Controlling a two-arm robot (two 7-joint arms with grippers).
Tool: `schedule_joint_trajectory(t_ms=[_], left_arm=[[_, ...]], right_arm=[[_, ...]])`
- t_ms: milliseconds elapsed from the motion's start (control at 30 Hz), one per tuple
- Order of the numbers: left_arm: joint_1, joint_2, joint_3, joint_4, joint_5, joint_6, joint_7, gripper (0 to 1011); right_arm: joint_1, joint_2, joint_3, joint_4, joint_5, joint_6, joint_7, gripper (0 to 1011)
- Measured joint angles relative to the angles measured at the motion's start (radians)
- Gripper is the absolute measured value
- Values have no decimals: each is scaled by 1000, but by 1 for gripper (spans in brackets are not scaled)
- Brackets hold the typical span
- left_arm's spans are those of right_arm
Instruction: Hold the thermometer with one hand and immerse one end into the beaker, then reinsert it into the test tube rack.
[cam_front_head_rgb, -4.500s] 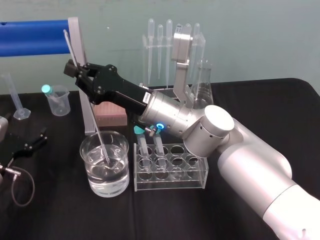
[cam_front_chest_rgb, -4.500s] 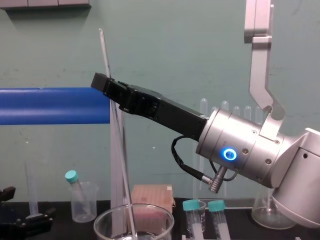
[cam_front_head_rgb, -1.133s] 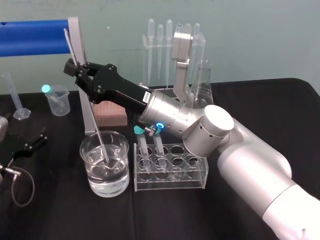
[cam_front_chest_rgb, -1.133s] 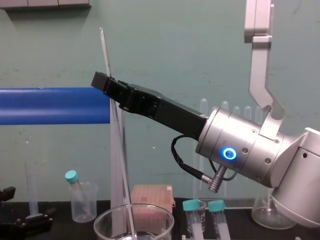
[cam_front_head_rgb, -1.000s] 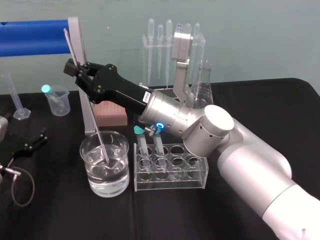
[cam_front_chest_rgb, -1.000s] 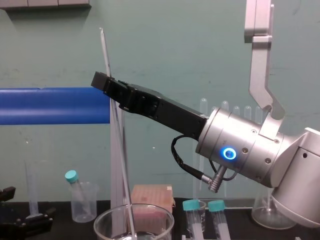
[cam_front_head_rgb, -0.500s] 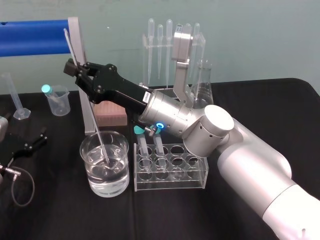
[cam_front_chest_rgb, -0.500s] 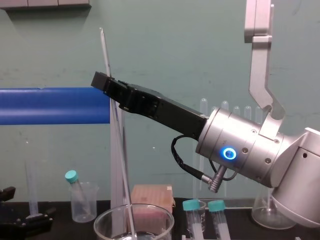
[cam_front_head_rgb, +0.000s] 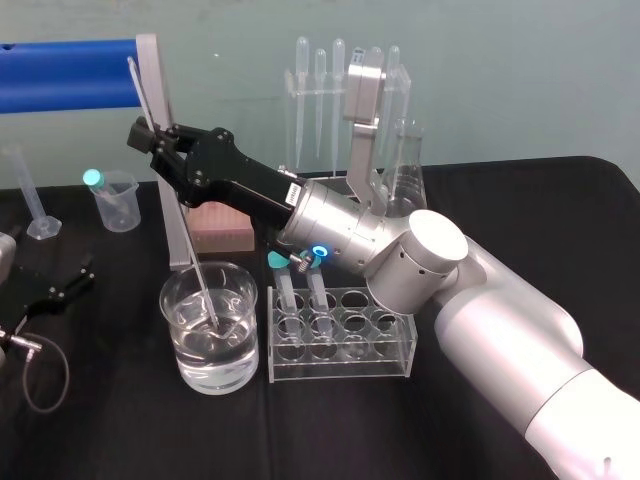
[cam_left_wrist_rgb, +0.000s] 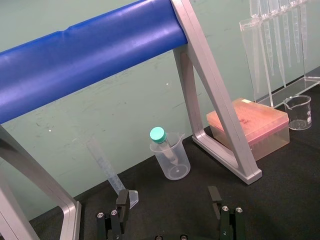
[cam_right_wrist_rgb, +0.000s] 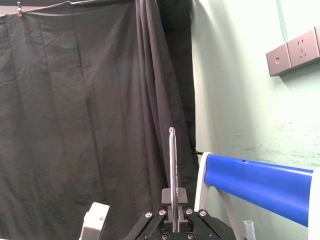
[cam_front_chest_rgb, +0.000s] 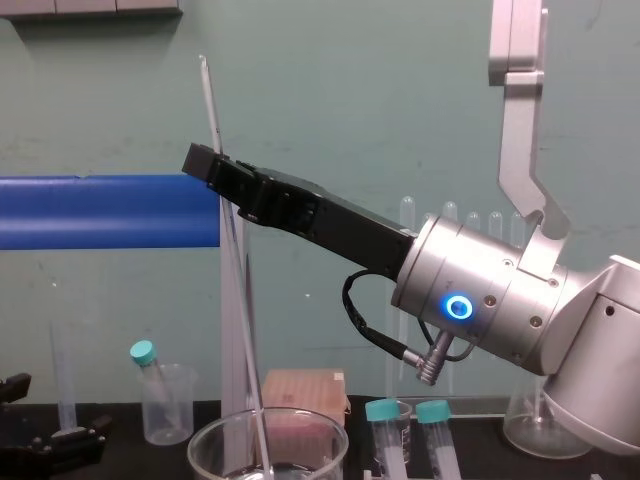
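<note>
Nothing has moved in the last few secs. The thermometer (cam_front_head_rgb: 195, 270) is kept clamped in the right gripper (cam_front_head_rgb: 148, 140), upper left, with its low end dipped in the beaker (cam_front_head_rgb: 170, 296). The dip looks done, so the test tube rack (cam_left_wrist_rgb: 247, 55) is likely next. The left gripper (cam_left_wrist_rgb: 170, 220) is parked lower left, jaws apart.

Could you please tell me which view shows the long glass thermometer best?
The head view: the long clear glass thermometer shows whole, held by the shut black right gripper, its lower end in the wide glass beaker. The chest view cuts off its lower end; the right wrist view shows its upper part.
</note>
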Motion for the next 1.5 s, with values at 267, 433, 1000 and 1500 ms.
schedule_joint_trajectory(t_ms=[267,433,1000,1500], left_arm=[[0,0,0,0,0,0,0,1008],[0,0,0,0,0,0,0,1008],[0,0,0,0,0,0,0,1008],[0,0,0,0,0,0,0,1008]], right_arm=[[0,0,0,0,0,0,0,57],[0,0,0,0,0,0,0,57],[0,0,0,0,0,0,0,57],[0,0,0,0,0,0,0,57]])
